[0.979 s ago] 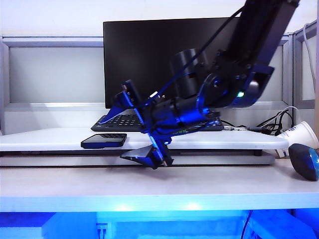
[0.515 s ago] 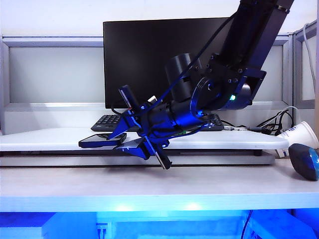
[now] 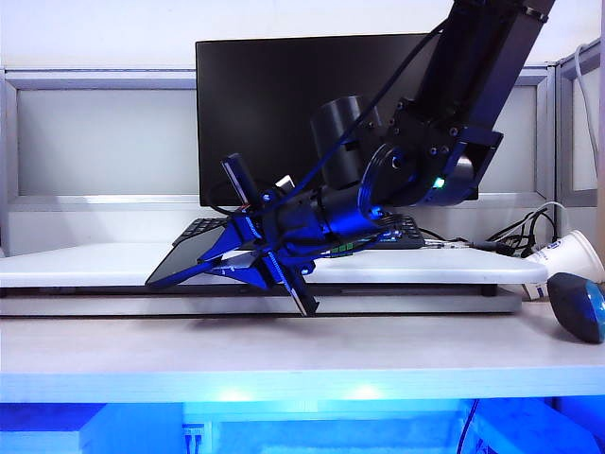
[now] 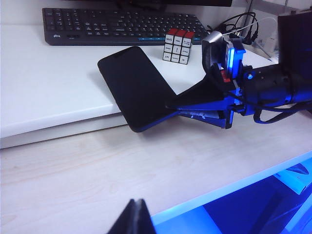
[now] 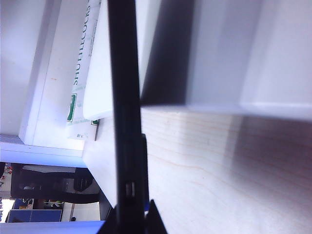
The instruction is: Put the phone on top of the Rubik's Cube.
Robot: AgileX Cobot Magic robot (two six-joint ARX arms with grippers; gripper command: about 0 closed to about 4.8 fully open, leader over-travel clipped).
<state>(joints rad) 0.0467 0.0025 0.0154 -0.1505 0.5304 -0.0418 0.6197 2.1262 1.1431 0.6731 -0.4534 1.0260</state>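
The phone [image 4: 136, 85] is a thin black slab lying slantwise over the front edge of the raised white board [image 4: 44, 92]. My right gripper [image 4: 175, 108] is shut on its near end, one finger above and one below. From the exterior view the phone [image 3: 170, 270] tilts, far end low, with the right gripper [image 3: 222, 263] pinching it. In the right wrist view only its dark edge [image 5: 124, 97] shows between the right gripper's fingertips [image 5: 131, 217]. The Rubik's Cube [image 4: 178, 45], red on top with white sides, stands on the board just behind the phone. My left gripper [image 4: 137, 214] hangs shut and empty over the desk's front.
A black keyboard [image 4: 122, 22] lies along the back of the board, under a dark monitor [image 3: 312, 113]. Cables [image 4: 243, 22], a paper cup [image 3: 567, 255] and a dark-blue mouse [image 3: 577, 307] sit at the right. The lower wooden desk [image 4: 122, 165] runs to a blue-lit front edge.
The right gripper's jaws have closed on the phone. The phone, flat on the board before, is now tipped up at the gripped end.
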